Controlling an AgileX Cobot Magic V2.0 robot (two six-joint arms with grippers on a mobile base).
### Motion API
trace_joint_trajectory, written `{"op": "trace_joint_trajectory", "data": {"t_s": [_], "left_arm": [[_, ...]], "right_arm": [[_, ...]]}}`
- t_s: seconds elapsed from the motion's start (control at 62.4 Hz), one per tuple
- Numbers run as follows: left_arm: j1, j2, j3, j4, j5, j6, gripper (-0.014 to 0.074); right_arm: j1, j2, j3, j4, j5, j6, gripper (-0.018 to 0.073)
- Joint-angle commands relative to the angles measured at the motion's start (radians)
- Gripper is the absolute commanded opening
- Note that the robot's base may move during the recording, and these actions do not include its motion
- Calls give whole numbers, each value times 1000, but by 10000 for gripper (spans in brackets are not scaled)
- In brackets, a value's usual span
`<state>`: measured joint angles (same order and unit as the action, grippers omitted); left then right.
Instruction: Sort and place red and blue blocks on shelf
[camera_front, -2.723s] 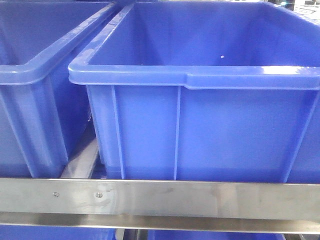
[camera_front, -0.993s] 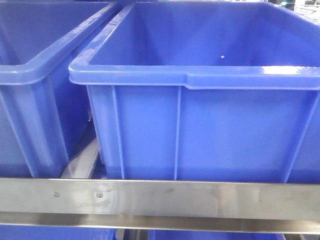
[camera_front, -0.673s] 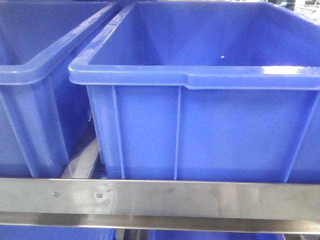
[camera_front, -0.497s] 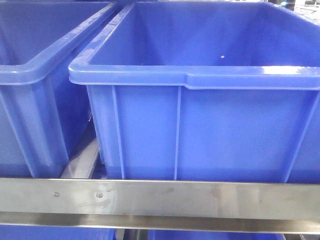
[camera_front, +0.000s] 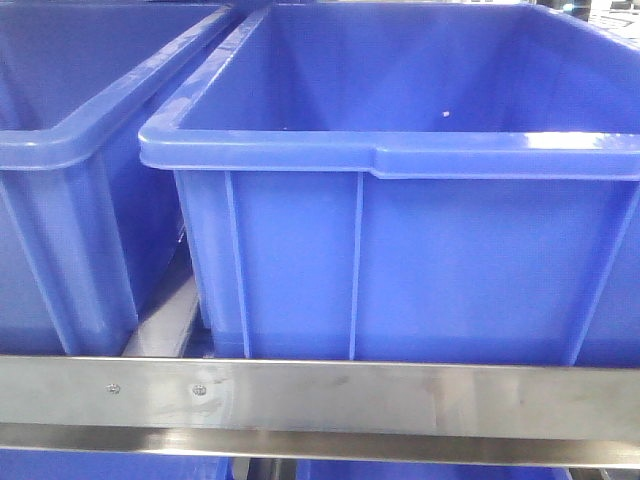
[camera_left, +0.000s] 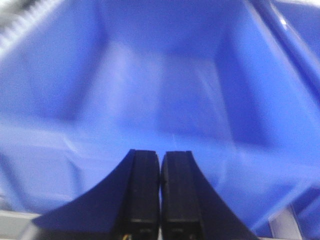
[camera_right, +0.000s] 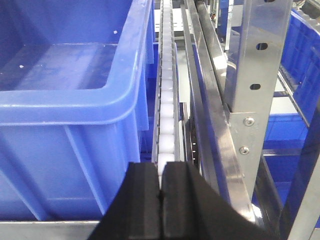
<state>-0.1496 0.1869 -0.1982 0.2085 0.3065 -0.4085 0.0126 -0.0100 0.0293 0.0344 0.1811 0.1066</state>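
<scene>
Grippers: left gripper (camera_left: 160, 192) and right gripper (camera_right: 161, 200) both closed, empty.
Blocks: we see none; bearing unknown.
Shelf: rail (camera_right: 167, 95) at 12 o'clock of right gripper.

We saw a large blue bin (camera_front: 400, 200) filling the frame's centre, a second bin (camera_front: 70, 150) at left, both behind the shelf (camera_front: 320, 398) rail along the bottom.

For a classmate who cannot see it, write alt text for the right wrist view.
A shut black pincer points along a white roller track of a metal shelf, with an empty-looking blue bin to its left. No red or blue block shows.
</scene>
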Motion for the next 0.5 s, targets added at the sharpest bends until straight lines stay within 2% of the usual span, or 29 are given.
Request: {"op": "trace_joint_trajectory", "data": {"t_s": [0.0, 0.096, 0.481], "left_arm": [[17, -8, 59, -21, -236, -11, 135], [34, -48, 128, -21, -307, -11, 135], [94, -192, 233, -25, -307, -11, 135]], "right_arm": [[-6, -20, -21, -7, -91, -7, 69], [-6, -20, -21, -7, -91, -7, 69], [-6, -20, -21, -7, -91, -7, 69]]}}
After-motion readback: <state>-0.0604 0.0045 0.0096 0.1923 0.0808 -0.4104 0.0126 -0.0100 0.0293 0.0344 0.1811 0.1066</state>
